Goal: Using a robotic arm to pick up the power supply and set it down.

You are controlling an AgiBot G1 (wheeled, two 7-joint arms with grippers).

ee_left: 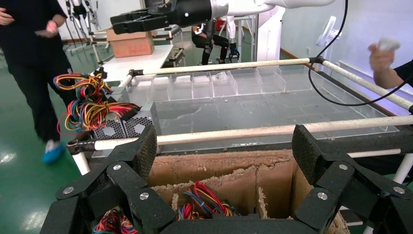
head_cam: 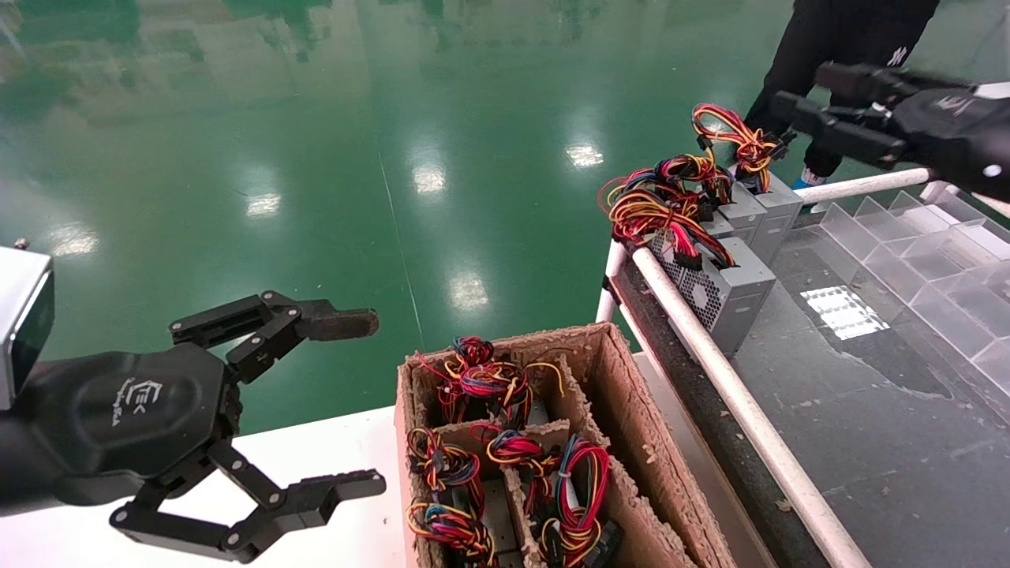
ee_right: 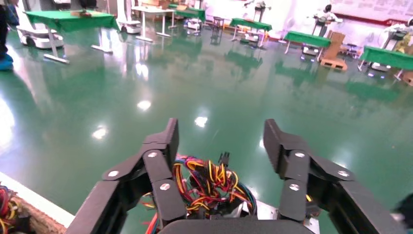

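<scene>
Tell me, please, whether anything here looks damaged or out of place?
The cardboard box looks worn: its dividers and rim are ragged and crumbling. The power supplies on the conveyor table sit crowded at one corner, their wires tangled together. Both the left gripper and right gripper are open.

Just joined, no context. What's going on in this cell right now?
The right black linkage gripper hangs open above the wire bundle of the farthest small grey metal power supply in a row of them on the dark belt table, holding nothing. The left black gripper is also open and empty, beside the brown divided cardboard box that holds more wired units. Nothing is lifted; a person in black stands past the table.
</scene>
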